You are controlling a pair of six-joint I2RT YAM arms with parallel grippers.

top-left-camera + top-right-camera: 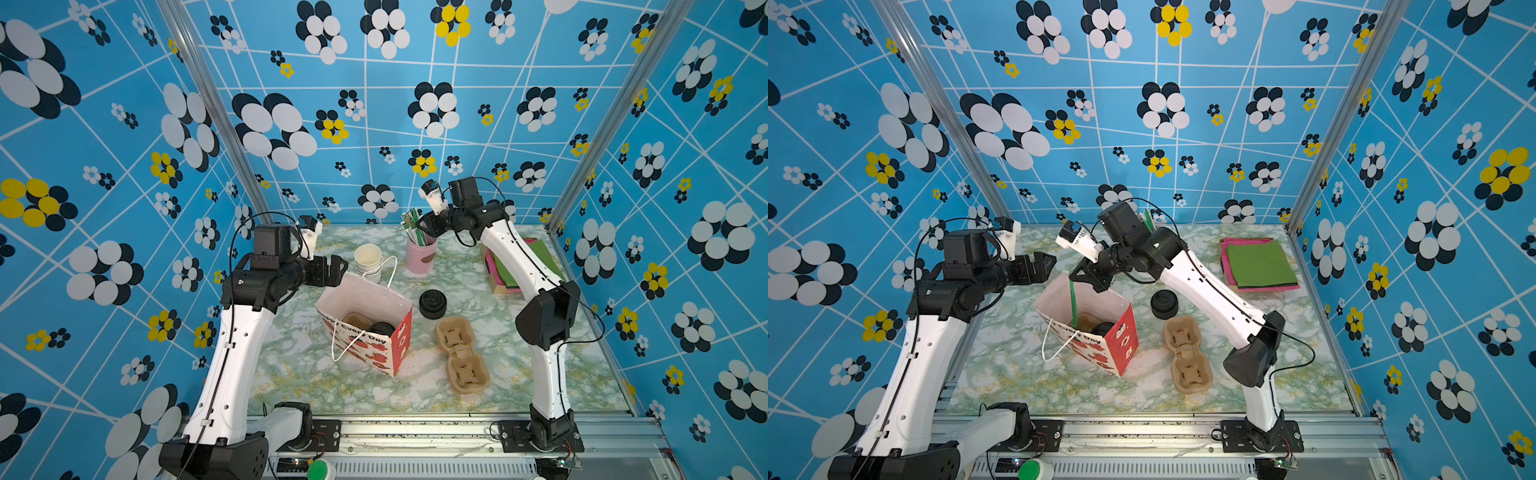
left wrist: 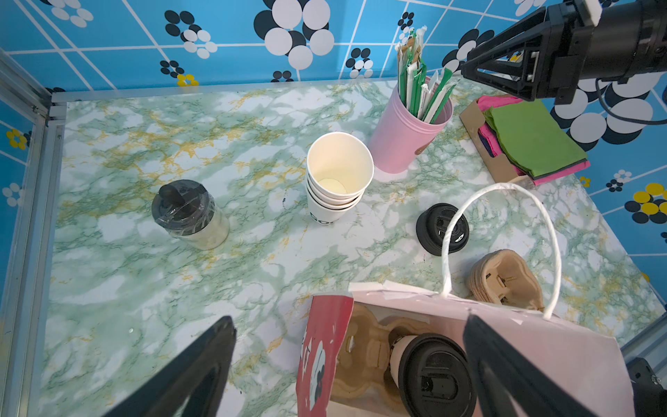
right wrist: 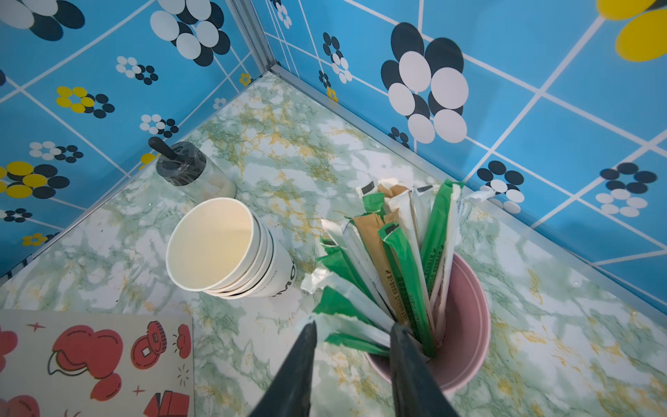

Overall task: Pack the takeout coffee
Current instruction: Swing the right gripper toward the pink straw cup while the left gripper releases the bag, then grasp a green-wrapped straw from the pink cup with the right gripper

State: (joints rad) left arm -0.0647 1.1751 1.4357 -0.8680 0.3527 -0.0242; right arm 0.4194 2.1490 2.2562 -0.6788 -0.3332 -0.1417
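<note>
The takeout coffee (image 1: 381,328), a white cup with a black lid (image 2: 433,375), stands in a brown carrier inside the open red-and-white paper bag (image 1: 402,340). My left gripper (image 1: 338,266) hovers open above the bag's rear left rim, its fingers wide apart with nothing between them (image 2: 350,319). My right gripper (image 1: 419,226) reaches to the pink cup (image 3: 465,325) of wrapped straws (image 3: 400,260) at the back. Its jaws (image 3: 352,325) stand a little apart, with the ends of green-and-white straw wrappers between the tips.
A stack of lidless white cups (image 1: 368,257) stands behind the bag. A black pile of lids (image 1: 432,303) and spare brown carriers (image 1: 461,353) lie right of it. Coloured napkins (image 1: 519,266) sit at the back right, a clear jar (image 2: 191,216) at the back left.
</note>
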